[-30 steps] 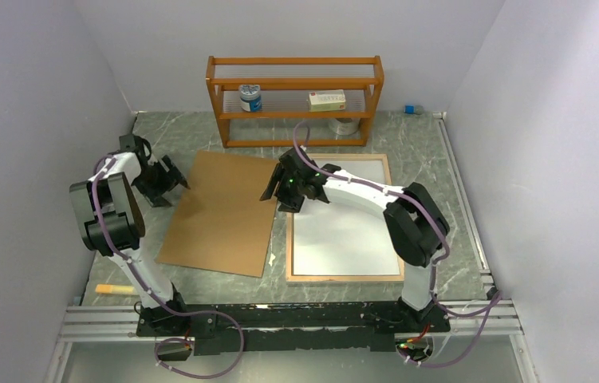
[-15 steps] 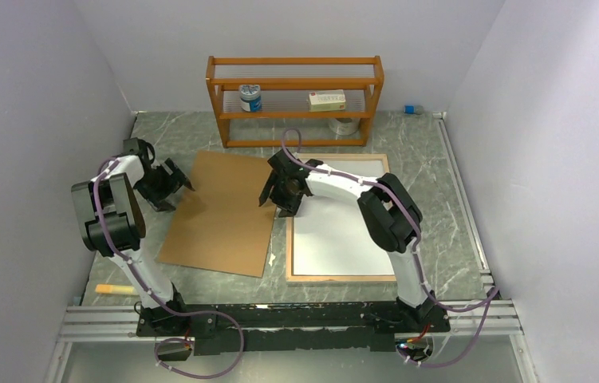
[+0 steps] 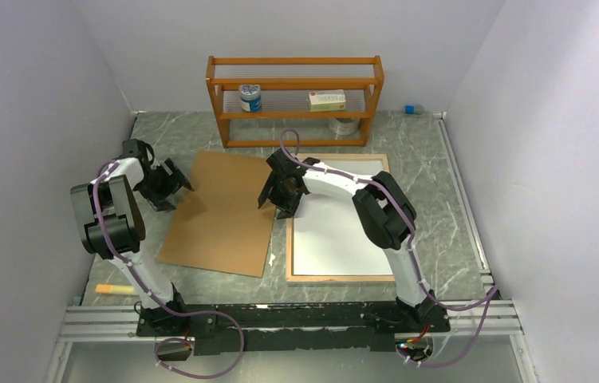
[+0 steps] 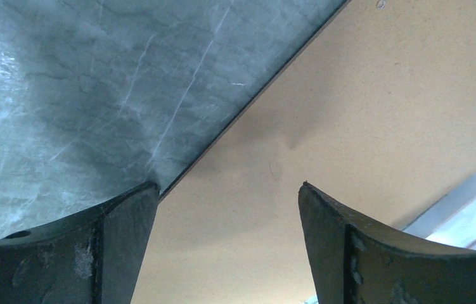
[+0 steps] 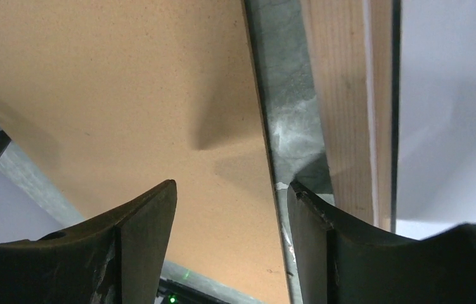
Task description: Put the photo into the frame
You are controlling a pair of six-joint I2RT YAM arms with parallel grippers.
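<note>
The frame [image 3: 344,278] lies flat at the right, its light wood rim up, around a white surface [image 3: 344,231]; I cannot tell if that is the photo. The brown backing board [image 3: 220,215] lies to its left. My left gripper [image 3: 172,179] is open at the board's left edge; in the left wrist view the gripper [image 4: 229,209] straddles that edge of the board [image 4: 362,114], empty. My right gripper [image 3: 276,195] is open at the board's right edge; in the right wrist view the gripper [image 5: 232,190] spans the board [image 5: 127,82] edge beside the frame's wood rim [image 5: 340,95].
An orange shelf rack [image 3: 296,100] stands at the back, holding a jar [image 3: 250,98], a small box [image 3: 327,100] and a metal roll [image 3: 344,125]. An orange stick [image 3: 115,289] lies at the near left. A white scrap [image 3: 271,259] lies between board and frame.
My right arm has folded leftward and its gripper has lowered a little at the board's right edge. My left gripper has stayed nearly still at the board's left edge.
</note>
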